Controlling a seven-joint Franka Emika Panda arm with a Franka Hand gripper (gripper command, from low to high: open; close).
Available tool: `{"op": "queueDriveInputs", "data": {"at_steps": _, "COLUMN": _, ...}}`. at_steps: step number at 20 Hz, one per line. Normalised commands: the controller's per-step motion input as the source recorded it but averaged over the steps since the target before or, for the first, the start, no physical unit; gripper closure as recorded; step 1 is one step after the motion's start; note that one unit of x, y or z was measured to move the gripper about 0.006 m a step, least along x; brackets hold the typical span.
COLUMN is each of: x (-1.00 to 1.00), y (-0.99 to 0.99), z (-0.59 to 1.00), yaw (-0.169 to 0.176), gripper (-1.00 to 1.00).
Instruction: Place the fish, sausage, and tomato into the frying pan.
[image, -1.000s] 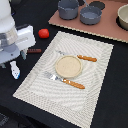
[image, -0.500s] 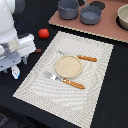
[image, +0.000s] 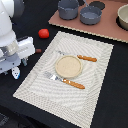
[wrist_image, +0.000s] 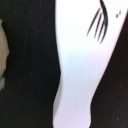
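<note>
Exterior view. Arm, white, at the view's left edge, low over the black table (image: 112, 95). Gripper (image: 19, 73) hangs just off the left edge of the striped mat (image: 45, 90); two pale fingertips point down, apart from each other, the white fish visible between them from here.
Tomato (image: 44, 33): on the table, far-left of the mat, untouched.
Sausage (image: 38, 50): only a dark red stub shows beside the arm body, between tomato and gripper; the rest is hidden.
Plate (image: 68, 66): mat centre, flanked by a knife (image: 85, 58) on its far side and a fork (image: 65, 81) on its near side, laid as a place setting.
Board (image: 112, 30): brown, far right. On it stand a deep pot (image: 68, 8), the frying pan (image: 91, 14) to its right, and a beige bowl (image: 123, 16) at the edge. Pan is empty, well apart from all three foods.

Wrist view. Fish (wrist_image: 82, 65): white body with dark fin strokes fills the picture, lying on the black table directly beneath the camera, so the gripper is judged to be lined up for this item first. Only the edge of one finger is shown here; spread is read from the exterior view only, contact cannot be told.
</note>
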Motion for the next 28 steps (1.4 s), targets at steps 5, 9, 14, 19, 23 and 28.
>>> {"op": "queueDriveInputs", "data": {"at_steps": 5, "x": 0.0, "y": 0.0, "z": -0.05, "yaw": 0.0, "gripper": 1.0}}
{"op": "queueDriveInputs", "data": {"at_steps": 9, "x": 0.0, "y": 0.0, "z": -0.04, "yaw": 0.0, "gripper": 1.0}}
{"op": "queueDriveInputs", "data": {"at_steps": 14, "x": 0.0, "y": -0.04, "z": 0.46, "yaw": 0.008, "gripper": 1.0}}
{"op": "queueDriveInputs", "data": {"at_steps": 19, "x": 0.4, "y": 0.36, "z": 1.0, "yaw": 0.002, "gripper": 1.0}}
{"op": "queueDriveInputs", "data": {"at_steps": 23, "x": 0.88, "y": 0.61, "z": 1.0, "yaw": 0.012, "gripper": 1.0}}
{"op": "queueDriveInputs", "data": {"at_steps": 28, "x": 0.97, "y": 0.72, "z": 1.0, "yaw": 0.0, "gripper": 1.0}}
